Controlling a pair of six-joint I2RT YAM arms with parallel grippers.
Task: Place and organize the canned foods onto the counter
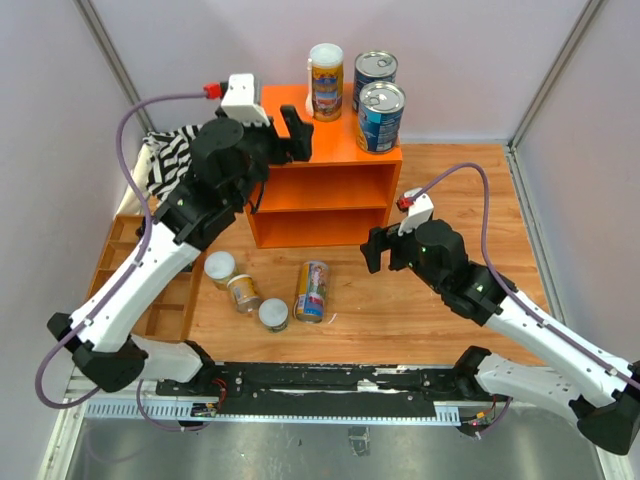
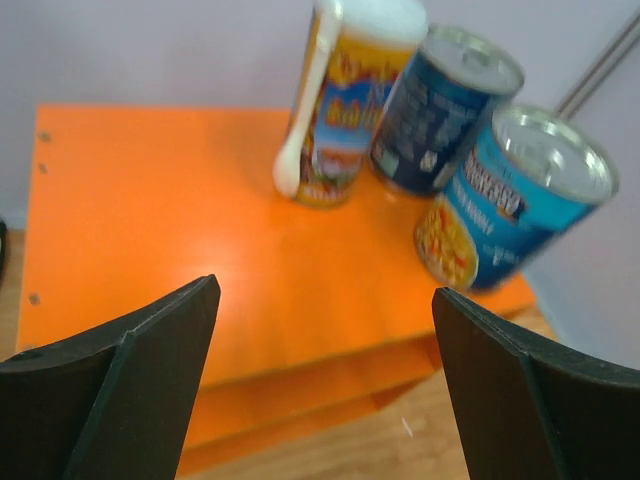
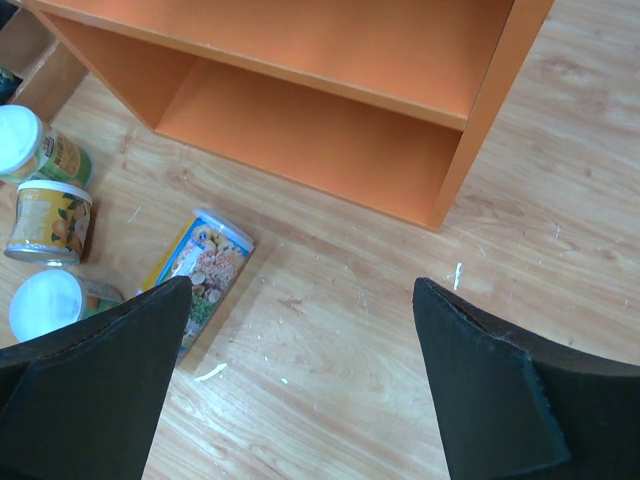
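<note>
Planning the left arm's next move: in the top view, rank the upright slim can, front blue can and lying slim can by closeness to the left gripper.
From the left gripper:
1. Upright slim can, at the back of the counter top.
2. Front blue can, at the counter's right edge.
3. Lying slim can, down on the table before the counter.

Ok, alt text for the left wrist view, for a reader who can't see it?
The open, empty left gripper hovers above the flat top of the orange counter. Three cans stand at its far right: a tall slim colourful can, a dark blue can beside it, and a lighter blue can nearest the camera.
</note>
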